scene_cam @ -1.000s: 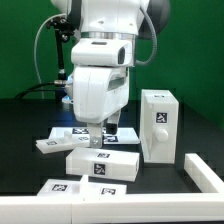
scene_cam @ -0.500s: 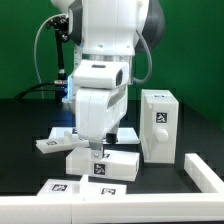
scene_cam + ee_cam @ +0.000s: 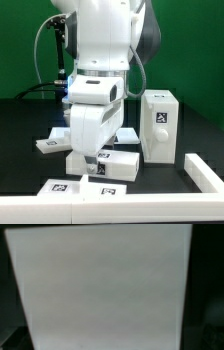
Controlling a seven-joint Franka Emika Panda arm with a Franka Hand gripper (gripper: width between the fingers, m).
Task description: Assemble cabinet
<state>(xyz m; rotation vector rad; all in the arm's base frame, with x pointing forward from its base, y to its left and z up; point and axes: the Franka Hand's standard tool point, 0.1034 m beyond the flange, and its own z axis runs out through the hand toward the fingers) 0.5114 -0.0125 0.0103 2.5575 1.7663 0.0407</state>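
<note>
The cabinet lies in loose white parts with black-and-white tags. A flat white slab (image 3: 108, 166) lies in the middle, a smaller slab (image 3: 50, 146) towards the exterior view's left, and a tall boxy block (image 3: 159, 122) stands upright on the right. My gripper (image 3: 96, 154) is low over the middle slab, its fingers down astride it, below its top face. Its fingers are mostly hidden under the hand, but they stand wide apart. The wrist view is filled by a plain white surface (image 3: 100, 283), close and blurred, with no fingers visible.
The marker board (image 3: 80, 189) lies flat behind the middle slab. A white bar (image 3: 205, 172) runs along the exterior view's right, and another white edge along the front. Another tagged flat piece (image 3: 127, 133) lies in front of the slab. Cables hang at the back left.
The arm has come down and a little to the exterior view's left, bringing the gripper from above the middle slab down to it. The parts have not moved.
</note>
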